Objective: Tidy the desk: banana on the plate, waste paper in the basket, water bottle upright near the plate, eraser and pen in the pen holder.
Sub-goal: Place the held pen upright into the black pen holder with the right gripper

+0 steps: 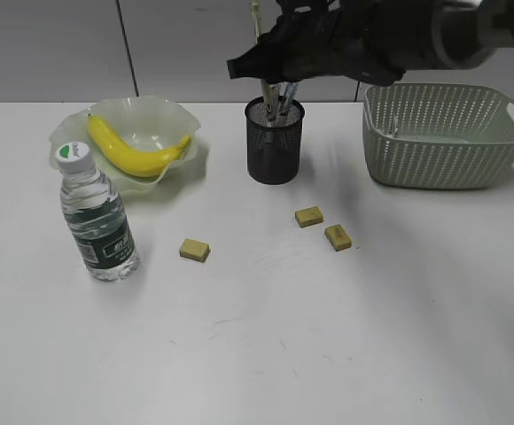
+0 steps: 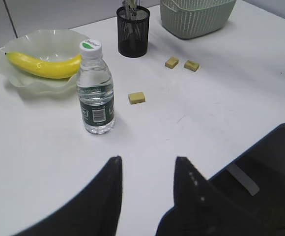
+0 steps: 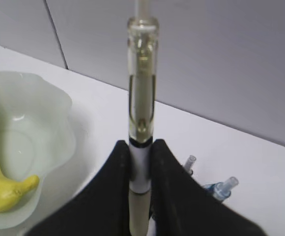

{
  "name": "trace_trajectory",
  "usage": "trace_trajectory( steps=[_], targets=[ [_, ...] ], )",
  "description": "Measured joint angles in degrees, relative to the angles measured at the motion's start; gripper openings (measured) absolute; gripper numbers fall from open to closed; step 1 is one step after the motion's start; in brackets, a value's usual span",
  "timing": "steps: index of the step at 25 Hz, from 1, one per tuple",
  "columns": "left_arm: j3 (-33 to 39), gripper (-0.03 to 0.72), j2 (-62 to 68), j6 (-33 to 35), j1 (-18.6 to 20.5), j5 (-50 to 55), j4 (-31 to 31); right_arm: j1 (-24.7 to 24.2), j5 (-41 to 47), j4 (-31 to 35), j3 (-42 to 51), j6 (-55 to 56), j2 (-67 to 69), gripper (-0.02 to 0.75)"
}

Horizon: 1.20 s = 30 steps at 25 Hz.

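My right gripper is shut on a pale pen held upright over the black mesh pen holder, where other pens stand. The gripper hangs just above the holder's rim. A banana lies on the translucent plate. The water bottle stands upright in front of the plate. Three tan erasers lie on the table. My left gripper is open and empty, high above the table.
A grey-green woven basket stands at the back right; a small pale piece shows inside it. The wall runs behind the table. A dark arm part fills the lower right of the left wrist view.
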Motion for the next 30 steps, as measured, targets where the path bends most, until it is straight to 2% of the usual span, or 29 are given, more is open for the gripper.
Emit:
trace_trajectory(
  steps=[5,11,13,16,19,22,26,30],
  targets=[
    [0.0,0.265,0.0,0.0,0.0,0.0,0.0,0.0,-0.2,-2.5,0.0,-0.2,2.4,0.108],
    [0.0,0.265,0.0,0.0,0.0,0.0,0.0,0.0,0.2,-2.3,0.0,-0.2,4.1,0.122],
    [0.0,0.265,0.0,0.0,0.0,0.0,0.0,0.0,0.2,-1.5,0.0,-0.2,4.2,0.189],
    [0.0,0.265,0.0,0.0,0.0,0.0,0.0,0.0,0.2,-0.9,0.0,-0.2,4.2,0.354],
    [0.0,0.265,0.0,0.0,0.0,0.0,0.0,0.0,1.2,-0.6,0.0,-0.2,3.4,0.476],
    [0.0,0.265,0.0,0.0,0.0,0.0,0.0,0.2,5.3,1.5,0.0,-0.2,0.9,0.512],
    [0.0,0.265,0.0,0.0,0.0,0.0,0.0,0.4,11.8,7.0,0.0,-1.9,-5.2,0.518],
    [0.0,0.265,0.0,0.0,0.0,0.0,0.0,1.3,19.4,16.9,-0.2,-16.5,-12.4,0.519]
  ],
)
